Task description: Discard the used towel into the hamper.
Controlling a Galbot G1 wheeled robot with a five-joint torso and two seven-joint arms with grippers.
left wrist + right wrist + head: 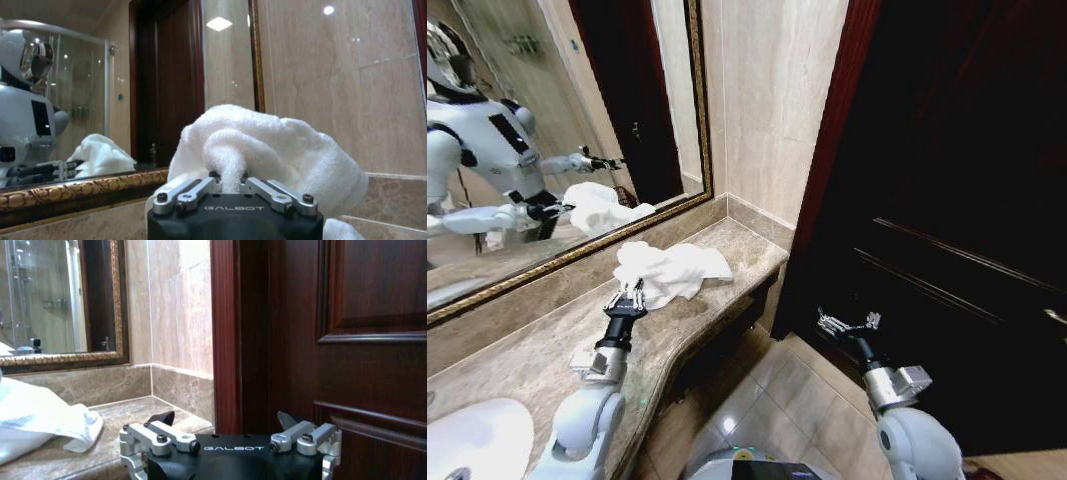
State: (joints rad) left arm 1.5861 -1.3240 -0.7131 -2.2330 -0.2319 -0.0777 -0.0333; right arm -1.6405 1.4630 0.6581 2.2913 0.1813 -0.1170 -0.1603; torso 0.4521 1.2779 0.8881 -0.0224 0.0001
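The used towel [672, 268] is a crumpled white heap on the marble counter [537, 350], close to its far end by the wall. My left gripper [630, 292] is at the towel's near edge. In the left wrist view the left gripper [227, 178] is shut on a fold of the towel [267, 145], which bulges up above the fingers. My right gripper [845, 322] hangs open in the air beyond the counter's end, in front of the dark door. Nothing lies between its spread fingers [160, 418], and the towel [33, 410] shows off to one side. The hamper is out of view.
A gold-framed mirror [527, 130] runs along the wall behind the counter. A white sink [477, 440] is set into the counter's near left. A dark wooden door [957, 200] stands on the right, with tiled floor [757, 400] below the counter's edge.
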